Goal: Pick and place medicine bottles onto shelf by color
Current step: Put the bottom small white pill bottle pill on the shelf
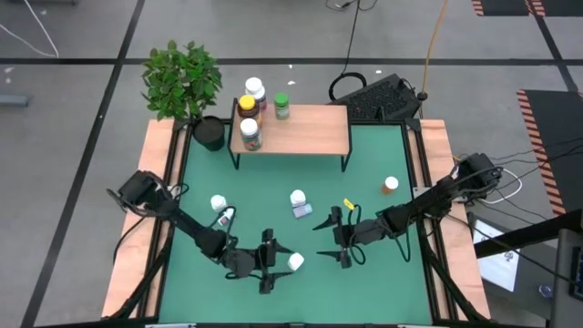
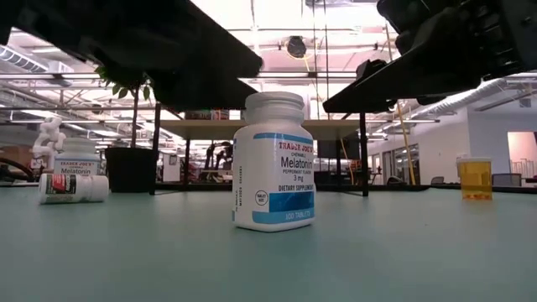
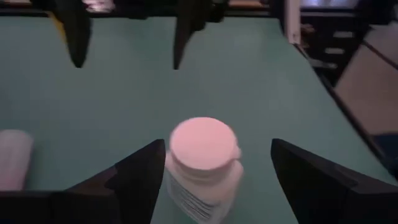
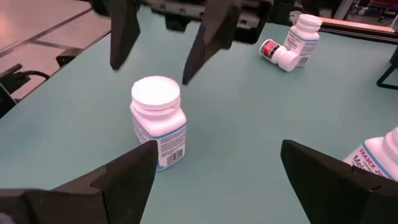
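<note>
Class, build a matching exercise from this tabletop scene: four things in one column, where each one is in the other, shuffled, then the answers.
1. green-capped bottle
2. orange bottle
3. potted plant
4. white bottle

A. between the left gripper's open fingers
B. on the shelf
C. far left corner, beside the shelf
D. on the green table, right side

Pairs: 1-B, 2-D, 3-C, 4-A

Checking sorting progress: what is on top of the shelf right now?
The shelf carries four bottles clustered at one end, one green-capped. Anything under it is hidden from above.
</note>
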Robot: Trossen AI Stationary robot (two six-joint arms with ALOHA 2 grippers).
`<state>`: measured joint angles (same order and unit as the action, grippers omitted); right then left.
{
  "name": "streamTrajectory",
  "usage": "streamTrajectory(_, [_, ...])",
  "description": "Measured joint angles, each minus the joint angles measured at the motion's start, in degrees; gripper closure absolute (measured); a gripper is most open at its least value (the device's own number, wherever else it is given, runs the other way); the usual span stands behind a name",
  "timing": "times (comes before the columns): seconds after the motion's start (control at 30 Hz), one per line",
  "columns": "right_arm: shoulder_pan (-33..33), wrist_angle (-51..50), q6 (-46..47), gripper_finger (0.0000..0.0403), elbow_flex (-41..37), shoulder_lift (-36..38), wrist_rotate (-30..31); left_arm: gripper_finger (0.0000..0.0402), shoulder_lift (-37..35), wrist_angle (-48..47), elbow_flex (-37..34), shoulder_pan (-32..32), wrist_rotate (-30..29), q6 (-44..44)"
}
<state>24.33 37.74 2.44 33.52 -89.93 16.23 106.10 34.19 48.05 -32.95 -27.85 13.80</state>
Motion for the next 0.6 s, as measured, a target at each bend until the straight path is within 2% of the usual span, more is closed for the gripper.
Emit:
streamTrajectory(0.13, [0.0, 0.2, 0.5, 0.0067, 0.0, 0.0, 0.0, 0.0106, 2.3, 3.1, 0.0, -0.1, -3.5, 0.0])
streamTrajectory(0.47, [0.0, 0.5, 0.1, 0.0067, 0.0, 0.0, 0.5, 0.0106, 3.6, 3.6, 0.0, 1.6, -3.7, 3.5])
streamTrajectory(0.6, [-0.1, 0.5, 1.6, 0.0067, 0.0, 0.0, 3.3, 0.0125, 3.6, 3.2, 0.0, 1.6, -3.7, 3.4])
